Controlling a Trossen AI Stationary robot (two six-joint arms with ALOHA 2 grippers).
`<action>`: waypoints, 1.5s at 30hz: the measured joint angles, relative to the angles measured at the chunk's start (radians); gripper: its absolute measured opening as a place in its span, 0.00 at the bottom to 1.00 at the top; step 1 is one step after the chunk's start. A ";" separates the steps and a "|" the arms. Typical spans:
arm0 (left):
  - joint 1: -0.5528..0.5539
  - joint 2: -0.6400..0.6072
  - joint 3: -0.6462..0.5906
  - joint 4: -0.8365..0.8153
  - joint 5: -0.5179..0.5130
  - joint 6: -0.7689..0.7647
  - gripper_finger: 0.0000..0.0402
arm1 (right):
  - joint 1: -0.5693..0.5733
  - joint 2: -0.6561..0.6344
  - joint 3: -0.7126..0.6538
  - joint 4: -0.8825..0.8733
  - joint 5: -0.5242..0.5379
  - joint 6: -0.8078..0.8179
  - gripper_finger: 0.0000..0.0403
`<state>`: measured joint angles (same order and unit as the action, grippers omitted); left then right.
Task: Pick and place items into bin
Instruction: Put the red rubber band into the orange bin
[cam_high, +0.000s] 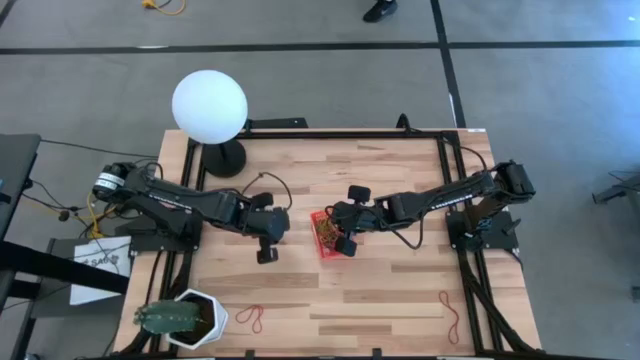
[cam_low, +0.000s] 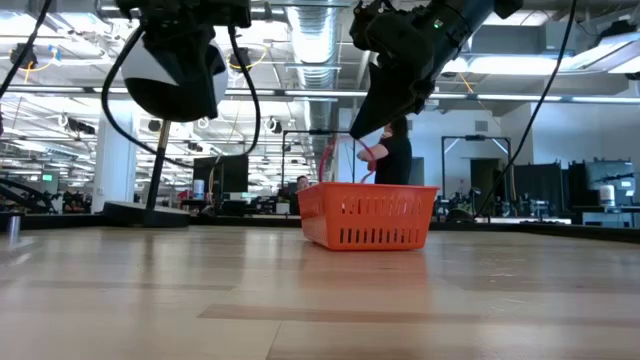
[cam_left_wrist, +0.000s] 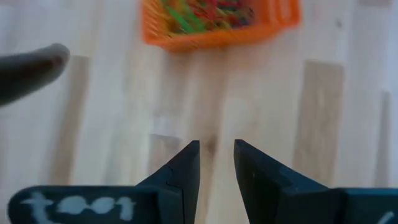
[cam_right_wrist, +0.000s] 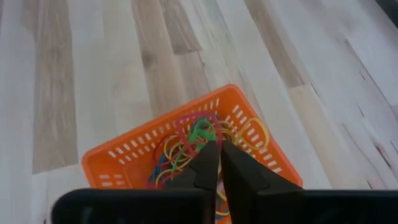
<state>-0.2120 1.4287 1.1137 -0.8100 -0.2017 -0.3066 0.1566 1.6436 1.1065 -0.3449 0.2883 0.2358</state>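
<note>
right wrist view shows bands filling bin.

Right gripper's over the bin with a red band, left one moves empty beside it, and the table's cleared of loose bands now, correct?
Not quite: the table isn't cleared. The high view shows two red bands lying loose near its front edge, one beside the plant pot and one at the other corner. The rest holds: the right gripper hangs over the bin with a red band, and the left gripper moves beside it, empty.
</note>
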 joint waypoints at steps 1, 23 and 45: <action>-0.005 0.009 0.000 0.000 0.024 0.009 0.22 | -0.001 0.004 0.000 -0.007 0.000 0.000 0.05; -0.418 0.258 0.000 0.129 0.267 -0.055 0.22 | -0.008 0.121 0.001 -0.020 0.000 0.001 0.35; -0.445 0.400 0.000 0.169 0.327 -0.110 0.22 | -0.006 0.133 0.001 -0.021 -0.002 0.001 0.34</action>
<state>-0.6574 1.8286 1.1133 -0.6412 0.1254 -0.4165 0.1501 1.7763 1.1072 -0.3656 0.2863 0.2371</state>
